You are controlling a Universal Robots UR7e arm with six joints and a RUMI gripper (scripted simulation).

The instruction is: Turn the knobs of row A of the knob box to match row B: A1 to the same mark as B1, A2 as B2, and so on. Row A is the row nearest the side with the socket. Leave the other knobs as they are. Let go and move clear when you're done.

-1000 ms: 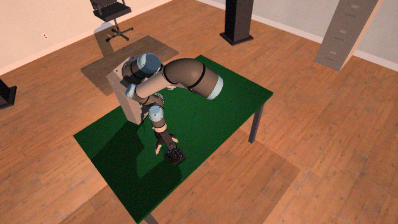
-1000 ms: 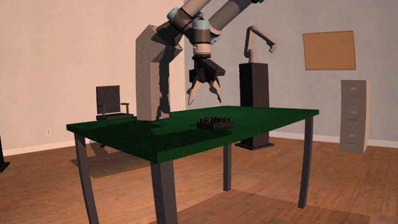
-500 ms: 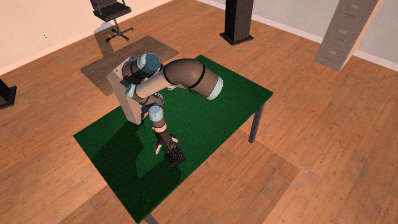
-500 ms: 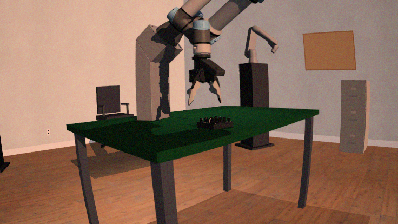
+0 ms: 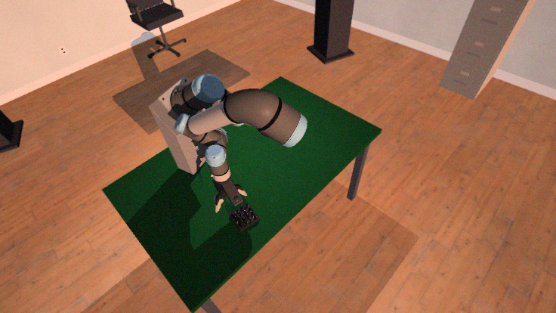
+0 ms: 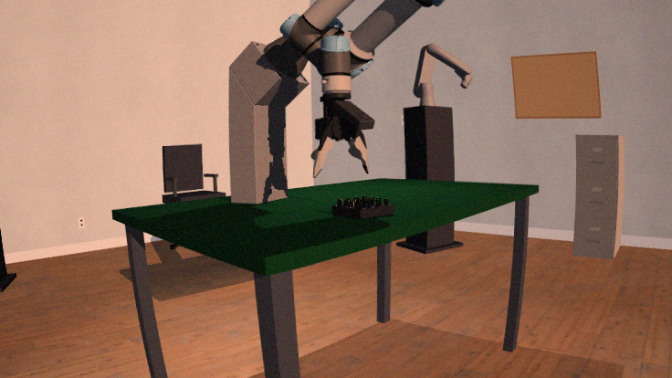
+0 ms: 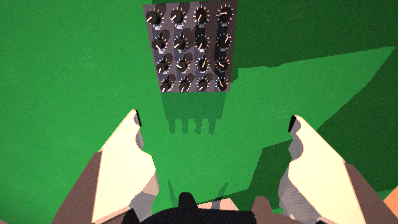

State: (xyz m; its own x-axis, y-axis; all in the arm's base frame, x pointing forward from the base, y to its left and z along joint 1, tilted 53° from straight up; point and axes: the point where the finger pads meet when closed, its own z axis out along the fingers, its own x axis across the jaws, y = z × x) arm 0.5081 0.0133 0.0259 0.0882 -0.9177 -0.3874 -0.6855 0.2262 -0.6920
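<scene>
The knob box [image 5: 244, 217] [image 6: 362, 212] [image 7: 191, 55] sits on the green surface [image 5: 310, 155] [image 6: 423, 199] [image 7: 90, 65], at twelve o'clock in the wrist view (any lettering is too small to read). The pincer [image 5: 230, 201] [image 6: 341, 174] [image 7: 212, 113] hovers above the surface, spread wide, touching no knob.

The open claw [image 5: 231, 202] [image 6: 341, 175] [image 7: 212, 113] slightly farther from the knob box [image 5: 244, 217] [image 6: 362, 210] [image 7: 192, 52] than before.
</scene>
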